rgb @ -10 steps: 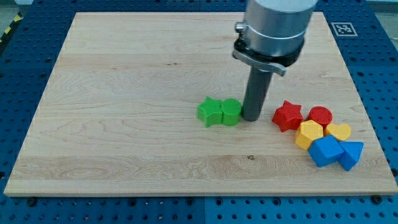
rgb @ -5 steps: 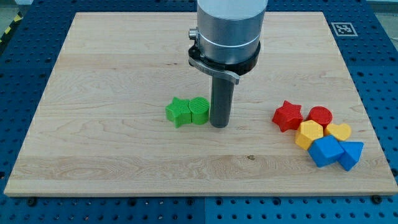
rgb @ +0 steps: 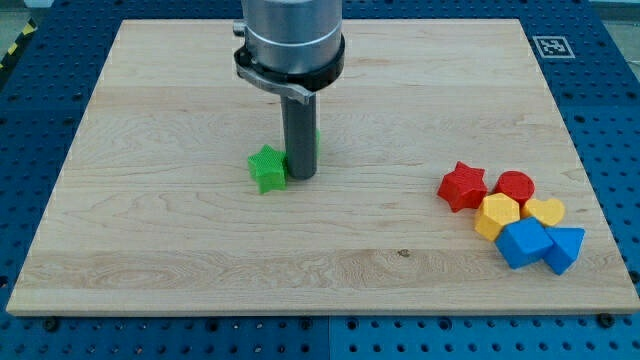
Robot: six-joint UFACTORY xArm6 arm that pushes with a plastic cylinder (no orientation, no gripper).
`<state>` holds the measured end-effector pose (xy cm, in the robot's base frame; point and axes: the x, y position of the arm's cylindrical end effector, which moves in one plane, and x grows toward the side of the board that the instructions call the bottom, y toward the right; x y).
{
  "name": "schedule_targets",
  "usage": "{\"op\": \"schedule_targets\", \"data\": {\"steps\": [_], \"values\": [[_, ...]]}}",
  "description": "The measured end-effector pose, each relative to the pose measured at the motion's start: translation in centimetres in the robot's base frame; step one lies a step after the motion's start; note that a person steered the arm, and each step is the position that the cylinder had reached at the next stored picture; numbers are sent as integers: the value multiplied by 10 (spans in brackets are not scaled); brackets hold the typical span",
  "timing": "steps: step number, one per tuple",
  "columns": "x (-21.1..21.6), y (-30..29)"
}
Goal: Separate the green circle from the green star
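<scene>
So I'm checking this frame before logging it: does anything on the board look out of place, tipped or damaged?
Nothing stands out. The green star lies flat, with my tip close at its right; the green circle is mostly hidden behind the rod. The red, yellow and blue blocks sit clustered at the view's right on the wooden board, which looks unmarked.
</scene>
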<state>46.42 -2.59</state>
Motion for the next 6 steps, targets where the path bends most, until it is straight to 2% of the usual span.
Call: {"op": "schedule_targets", "data": {"steps": [1,2,3,4,6], "values": [[-15,0],[-10,3],[2,30],[-33,36],[-53,56]]}}
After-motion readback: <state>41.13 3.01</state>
